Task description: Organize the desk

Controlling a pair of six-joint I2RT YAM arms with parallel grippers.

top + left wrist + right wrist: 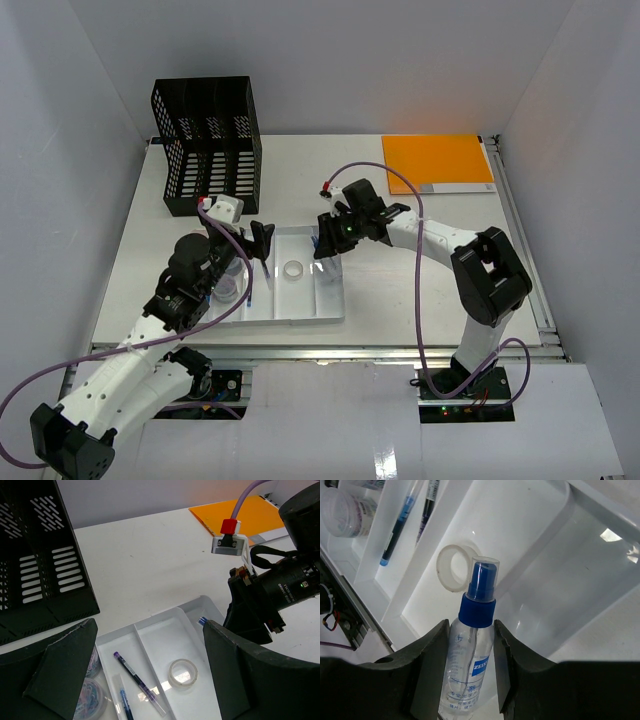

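1. The table (420,300) filled the middle of the top view. A white tray (300,318) sat on it at centre, near the bottom rail.
2. The right gripper (470,632) was part-closed on a clear bottle (481,587), with a finger pressed to each side of the body just below the blue collar.
3. The bottle's long axis ran straight out from the gripper, cap leading. In the right wrist view the tray's right-hand bay, which appeared empty, lay just beyond the cap.
4. The tape roll (454,567) lay in the next bay, to the left of the cap in that view.
5. The right arm was the nearer to that bay. Judged: the next move is lowering the bottle in, keeping it off the divider.
6. The left gripper (150,667) hung over the tray's pen (137,682) bays, fully spread and holding nothing.
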